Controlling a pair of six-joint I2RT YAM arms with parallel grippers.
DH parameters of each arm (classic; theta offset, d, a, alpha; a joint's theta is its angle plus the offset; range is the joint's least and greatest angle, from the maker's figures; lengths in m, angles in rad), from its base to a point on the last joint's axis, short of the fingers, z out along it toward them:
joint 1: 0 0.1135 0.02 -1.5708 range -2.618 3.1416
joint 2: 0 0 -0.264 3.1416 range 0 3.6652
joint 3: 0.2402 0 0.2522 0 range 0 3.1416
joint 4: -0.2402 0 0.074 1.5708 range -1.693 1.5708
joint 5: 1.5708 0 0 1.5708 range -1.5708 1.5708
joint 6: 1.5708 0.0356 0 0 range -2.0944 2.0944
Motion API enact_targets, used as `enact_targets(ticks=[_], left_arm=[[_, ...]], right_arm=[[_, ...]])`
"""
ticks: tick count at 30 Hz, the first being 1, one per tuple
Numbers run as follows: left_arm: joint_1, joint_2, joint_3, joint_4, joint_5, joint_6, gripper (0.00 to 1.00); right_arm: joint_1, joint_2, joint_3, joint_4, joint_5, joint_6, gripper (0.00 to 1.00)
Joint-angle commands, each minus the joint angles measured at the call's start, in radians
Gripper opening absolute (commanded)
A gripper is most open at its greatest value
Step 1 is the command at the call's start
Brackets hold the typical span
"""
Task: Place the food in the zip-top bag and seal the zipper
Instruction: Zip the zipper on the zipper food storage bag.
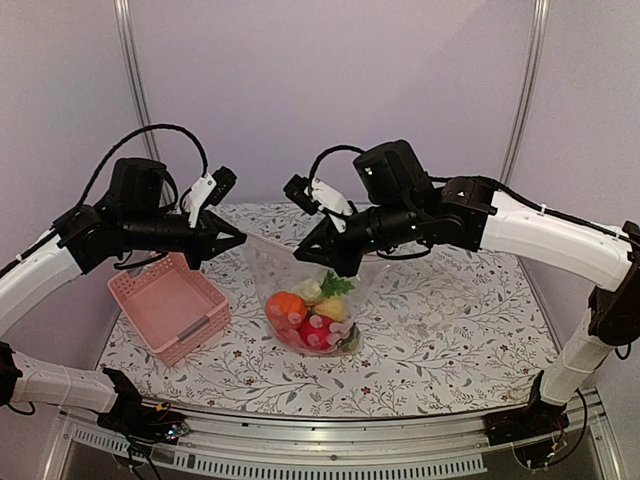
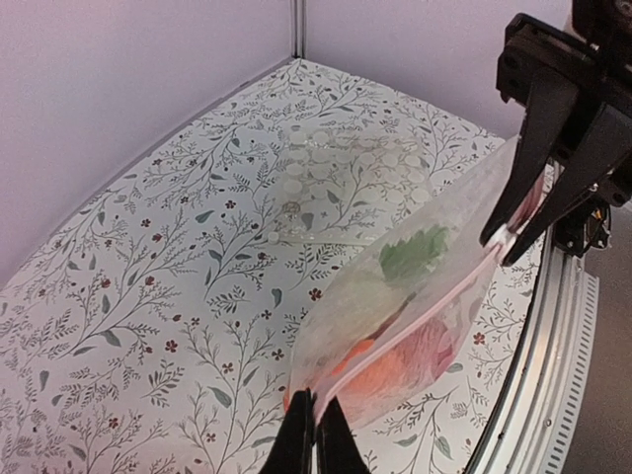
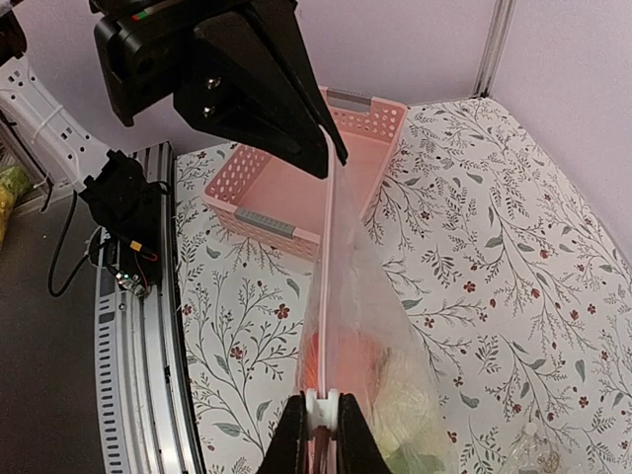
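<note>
**Food bagged, zipper pulled taut between both sets of fingers**

The loading part looks done. The food (image 1: 305,318) sits in a heap at the bottom of the zip-top bag (image 1: 266,268): red, orange and yellow pieces, with the green leaves uppermost. No food shows in the pink basket (image 1: 170,305), which stands on the bench (image 1: 450,320) just to the left of the bag.

What is left is the seal. The zipper (image 3: 329,247) runs as one straight, tight line from one arm to the other. In the right wrist view its two sides appear to lie together along the whole visible run. Whether they are pressed home everywhere cannot be told from these views, least of all at the parts hidden in the grips. I judge the task to be in its closing step, with the slider still partway along the strip.

The left fingers (image 2: 299,436) are together, clamped on the zipper at the left corner of the bag. The right fingers (image 3: 293,436) are likewise pinched on the strip partway along it, with the white slider showing between their tips. The bag hangs below this line, well under both grips. Whether its loaded bottom touches the bench or hangs just above it I cannot tell.
</note>
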Motion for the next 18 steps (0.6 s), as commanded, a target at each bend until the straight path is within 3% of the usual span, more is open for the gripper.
enact_targets(ticks=[1, 18], left_arm=[[0.054, -0.024, -0.002, 0.038, -0.091, -0.019, 0.0], [0.081, -0.016, -0.003, 0.043, -0.102, -0.035, 0.0]], right_arm=[[-0.006, -0.043, -0.034, -0.118, 0.02, 0.01, 0.0], [-0.019, -0.075, -0.066, -0.118, 0.047, 0.014, 0.0]])
